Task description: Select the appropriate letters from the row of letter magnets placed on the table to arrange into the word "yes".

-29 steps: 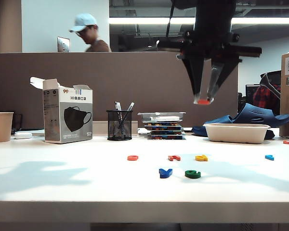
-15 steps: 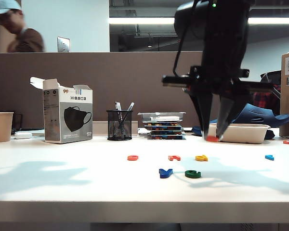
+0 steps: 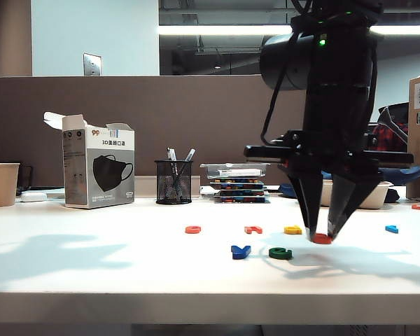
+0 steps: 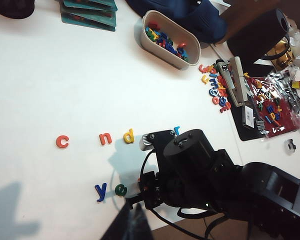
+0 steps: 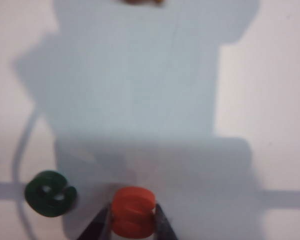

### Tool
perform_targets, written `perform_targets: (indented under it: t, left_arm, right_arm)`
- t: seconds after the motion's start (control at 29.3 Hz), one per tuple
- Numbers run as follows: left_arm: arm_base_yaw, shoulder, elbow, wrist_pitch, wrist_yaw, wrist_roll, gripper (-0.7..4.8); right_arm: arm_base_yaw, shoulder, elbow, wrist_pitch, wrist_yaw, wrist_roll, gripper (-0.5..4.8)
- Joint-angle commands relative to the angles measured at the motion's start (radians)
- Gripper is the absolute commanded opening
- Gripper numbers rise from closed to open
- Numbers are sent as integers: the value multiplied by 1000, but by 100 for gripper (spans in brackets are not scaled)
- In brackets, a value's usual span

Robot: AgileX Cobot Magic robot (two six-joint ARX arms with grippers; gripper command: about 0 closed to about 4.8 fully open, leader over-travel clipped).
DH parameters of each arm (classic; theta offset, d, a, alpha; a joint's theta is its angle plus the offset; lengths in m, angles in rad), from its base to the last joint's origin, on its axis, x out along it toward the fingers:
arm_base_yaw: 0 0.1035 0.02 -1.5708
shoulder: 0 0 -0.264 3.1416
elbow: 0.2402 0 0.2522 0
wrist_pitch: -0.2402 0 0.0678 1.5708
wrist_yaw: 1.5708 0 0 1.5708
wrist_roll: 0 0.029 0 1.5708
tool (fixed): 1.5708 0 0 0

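R gripper (image 3: 323, 236) is low over the table (image 3: 126, 269), fingers pinched on the red-orange s (image 3: 322, 239), just right of the dark green e (image 3: 280, 253) and the dark blue Y (image 3: 240, 250). Whether the s touches the top, can't tell. L gripper (image 4: 132, 225): only a dark blur in its wrist view, but closed.

Bare table (image 3: 112, 269) left of blue Y (image 3: 240, 250); right gripper (image 3: 323, 236) beside green e (image 3: 280, 253)

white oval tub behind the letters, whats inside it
The white oval tub holds a heap of mixed colored letter magnets, seen from the left wrist view. Those at the bottom are covered. In the exterior view the right hand, holding the red-orange s, blocks the tub.
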Motion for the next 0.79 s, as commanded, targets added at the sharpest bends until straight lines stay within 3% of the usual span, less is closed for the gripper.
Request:
perform_targets:
  t: [0.03, 0.79]
  left_arm:
    - [-1, -3, 4, 12, -3, 8, -5]
    - [-1, -3, 4, 12, -3, 8, -5]
  right_arm:
    - [0, -4, -11, 20, 1, 5, 103]
    - [0, -2, -46, 49, 5, 4, 103]
